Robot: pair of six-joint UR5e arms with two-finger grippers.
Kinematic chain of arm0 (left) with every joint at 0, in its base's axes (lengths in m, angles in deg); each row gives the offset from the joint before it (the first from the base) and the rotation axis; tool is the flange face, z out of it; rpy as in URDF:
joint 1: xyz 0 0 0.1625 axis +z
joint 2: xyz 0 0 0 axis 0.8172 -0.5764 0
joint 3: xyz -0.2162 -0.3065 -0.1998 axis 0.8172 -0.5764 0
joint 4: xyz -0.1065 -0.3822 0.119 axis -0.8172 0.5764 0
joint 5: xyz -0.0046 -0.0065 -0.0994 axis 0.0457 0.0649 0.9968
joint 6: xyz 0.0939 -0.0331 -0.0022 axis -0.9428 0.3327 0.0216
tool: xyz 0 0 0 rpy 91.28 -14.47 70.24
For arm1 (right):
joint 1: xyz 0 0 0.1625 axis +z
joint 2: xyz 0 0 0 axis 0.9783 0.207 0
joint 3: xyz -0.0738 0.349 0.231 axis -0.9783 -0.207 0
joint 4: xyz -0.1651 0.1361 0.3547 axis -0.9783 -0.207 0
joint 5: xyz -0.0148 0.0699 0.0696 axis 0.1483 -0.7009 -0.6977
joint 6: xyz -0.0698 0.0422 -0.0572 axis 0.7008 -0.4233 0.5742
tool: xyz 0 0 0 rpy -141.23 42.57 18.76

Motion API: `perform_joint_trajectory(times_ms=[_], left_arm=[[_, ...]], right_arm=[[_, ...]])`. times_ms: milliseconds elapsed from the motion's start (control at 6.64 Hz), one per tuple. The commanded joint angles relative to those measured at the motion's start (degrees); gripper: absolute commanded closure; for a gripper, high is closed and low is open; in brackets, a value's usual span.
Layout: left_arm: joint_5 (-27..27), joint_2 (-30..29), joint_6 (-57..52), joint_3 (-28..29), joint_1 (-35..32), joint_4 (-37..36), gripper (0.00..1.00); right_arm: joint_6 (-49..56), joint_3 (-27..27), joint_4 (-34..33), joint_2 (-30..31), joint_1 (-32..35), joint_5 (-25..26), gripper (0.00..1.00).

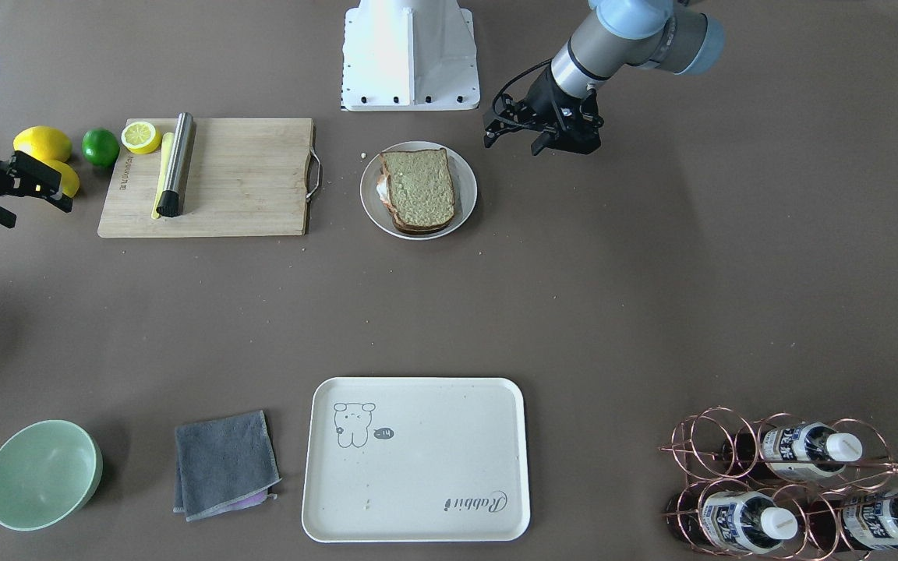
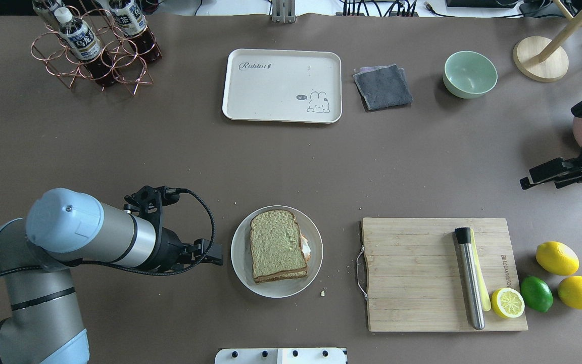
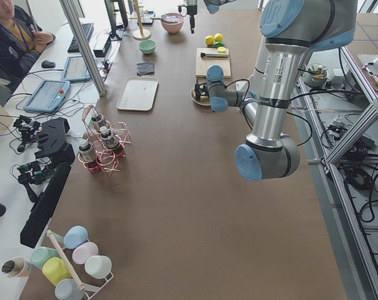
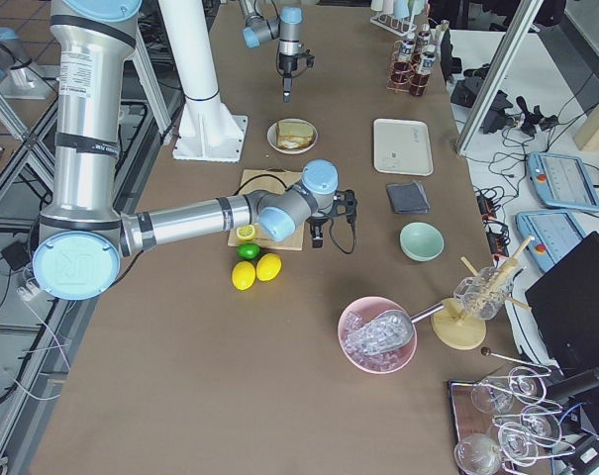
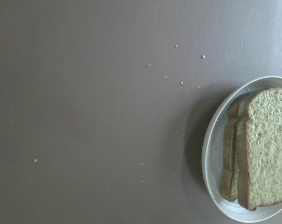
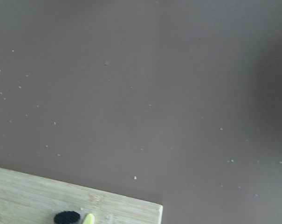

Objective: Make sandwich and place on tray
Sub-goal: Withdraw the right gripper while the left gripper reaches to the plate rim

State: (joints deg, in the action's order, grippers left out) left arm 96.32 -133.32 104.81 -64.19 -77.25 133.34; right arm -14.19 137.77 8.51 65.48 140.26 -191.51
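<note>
The sandwich (image 1: 418, 187) (image 2: 277, 245), two brown-crusted bread slices with a bit of white egg showing at one edge, lies on a round white plate (image 1: 464, 216) (image 2: 271, 291) near the robot's base. In the left wrist view the sandwich (image 5: 266, 149) fills the right edge. My left gripper (image 1: 513, 145) (image 2: 219, 258) hovers beside the plate, open and holding nothing. The cream tray (image 1: 418, 467) (image 2: 281, 86) lies bare at the table's far side. Out by the lemons, my right gripper (image 1: 36, 212) (image 2: 538, 183) is open and holds nothing.
A wooden cutting board (image 2: 422, 273) carries a steel rod (image 2: 470, 278) and a lemon half (image 2: 507, 302). Two lemons (image 2: 556, 258) and a lime (image 2: 536, 293) lie beside it. A grey cloth (image 2: 383, 86), green bowl (image 2: 470, 74) and copper bottle rack (image 2: 94, 50) flank the tray.
</note>
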Motion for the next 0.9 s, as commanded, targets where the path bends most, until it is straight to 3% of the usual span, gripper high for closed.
perform_joint_trajectory(times_ms=[0, 753], left_arm=[[-3.0, -2.2, 1.3, 2.6, 1.8, 0.0, 0.07], [-4.5, -5.0, 1.0, 7.0, 2.2, 0.5, 0.21]], right_arm=[[5.3, -0.1, 0.0, 5.2, 3.3, -0.9, 0.0], [6.8, -0.2, 0.0, 6.3, 3.7, -0.7, 0.0]])
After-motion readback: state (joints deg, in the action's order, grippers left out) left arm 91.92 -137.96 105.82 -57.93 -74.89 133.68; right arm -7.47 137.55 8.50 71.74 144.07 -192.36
